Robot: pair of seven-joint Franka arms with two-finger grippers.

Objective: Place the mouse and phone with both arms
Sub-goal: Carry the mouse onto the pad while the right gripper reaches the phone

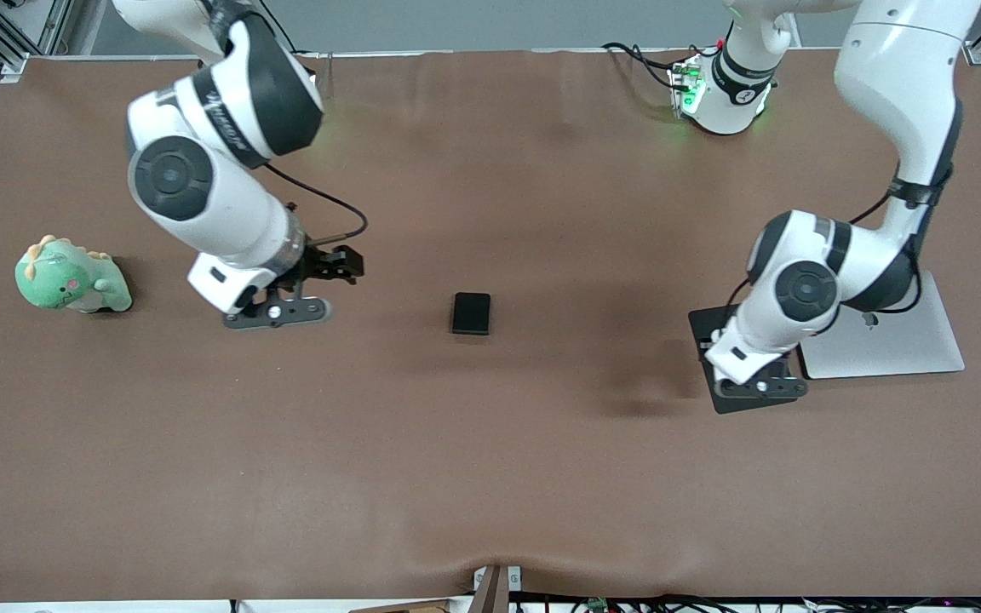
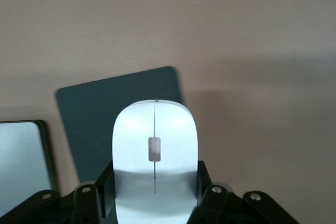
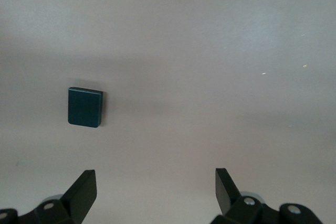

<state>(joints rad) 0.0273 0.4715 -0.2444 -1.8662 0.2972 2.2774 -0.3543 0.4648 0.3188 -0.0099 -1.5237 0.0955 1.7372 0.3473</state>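
Over the mouse pad (image 2: 105, 114), the mouse (image 2: 155, 156) is gripped by the left gripper (image 2: 155, 195), above the table.
A tilted or early release could send the glossy mouse sliding off the pad toward the silver slab (image 1: 891, 340). The right gripper (image 3: 156, 190) hangs unclenched and empty over bare table, well apart from the phone (image 1: 471, 313) lying mid-table.

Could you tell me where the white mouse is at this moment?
The mouse is clamped in the left gripper, held over the black mouse pad beside the silver laptop, toward the left arm's end of the table; the left wrist view shows it.
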